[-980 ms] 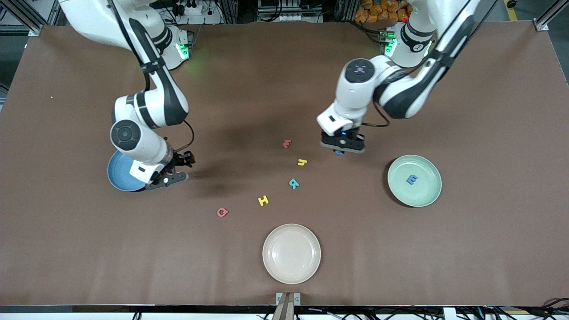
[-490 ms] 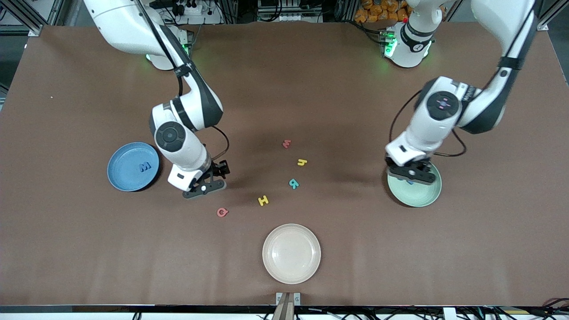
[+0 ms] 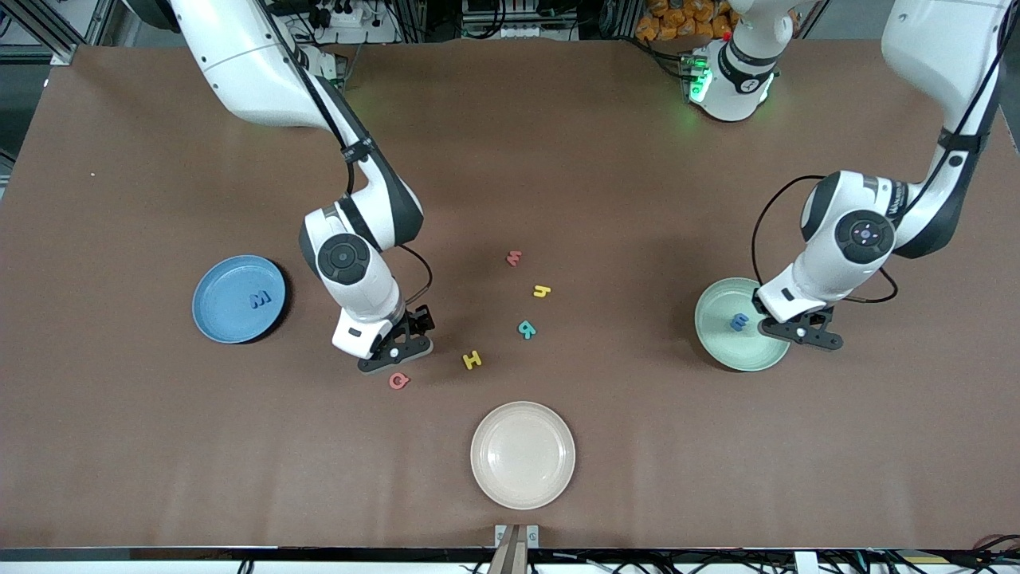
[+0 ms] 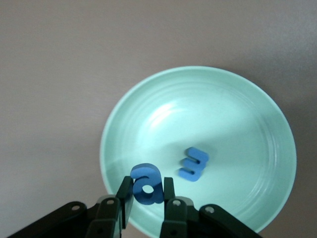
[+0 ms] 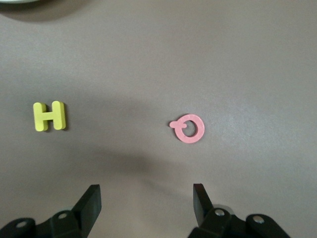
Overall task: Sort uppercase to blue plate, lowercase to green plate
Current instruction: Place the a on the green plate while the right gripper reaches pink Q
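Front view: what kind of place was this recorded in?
Probably a robotics lab: a brown-covered table framed by aluminium rails, cables and power strips along its edge by the arm bases, with foam letters and a blue plate, green plate and cream plate set out.

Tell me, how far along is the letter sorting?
Done: a blue M lies on the blue plate, a blue m on the green plate. In hand: the left hand holds a blue a over the green plate; the right hand, open, hangs above the red Q. Left: Q, yellow H, teal R, yellow h, red m.
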